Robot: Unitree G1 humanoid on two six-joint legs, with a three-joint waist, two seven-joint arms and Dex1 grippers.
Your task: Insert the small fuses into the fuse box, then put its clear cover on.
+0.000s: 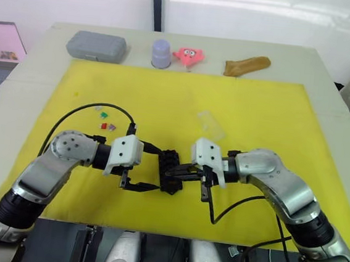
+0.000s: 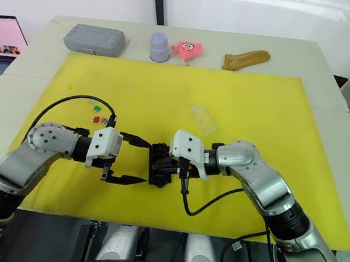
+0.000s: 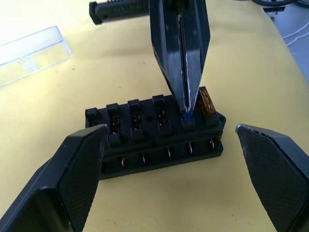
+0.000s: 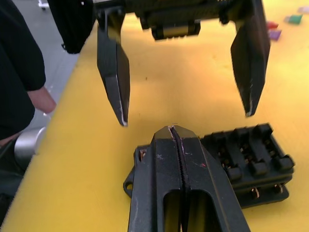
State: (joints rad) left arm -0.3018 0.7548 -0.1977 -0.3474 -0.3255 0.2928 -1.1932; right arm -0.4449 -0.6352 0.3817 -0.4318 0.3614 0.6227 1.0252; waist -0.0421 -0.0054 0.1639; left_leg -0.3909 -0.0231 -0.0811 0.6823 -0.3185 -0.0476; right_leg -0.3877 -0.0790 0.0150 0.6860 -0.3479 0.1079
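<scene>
The fuse box (image 1: 170, 169) sits on the yellow mat (image 1: 257, 114), close to the mat's near edge and about midway along it. The left gripper (image 1: 151, 166) is just beside the box on its left, and its two black fingers are spread wide with nothing between them. The right gripper (image 3: 185, 110) comes at the box from the right with its fingers squeezed tight together, and their tips pinch a tiny blue fuse (image 3: 186, 115) that sits in a slot at one end of the box. An orange fuse (image 3: 206, 101) already stands in the slot next to it, while the other slots look bare. A bit further back, towards the mat's left edge, a few small fuses (image 1: 106, 121) lie loose in a little bunch. The clear cover (image 1: 210, 124) lies flat near the middle of the mat, behind the box. Past the mat, along the far edge of the table (image 1: 328, 90), stand a grey case (image 1: 97, 45), a pale purple cup (image 1: 161, 53), a pink toy (image 1: 188, 55) and a brown thing (image 1: 247, 65).
</scene>
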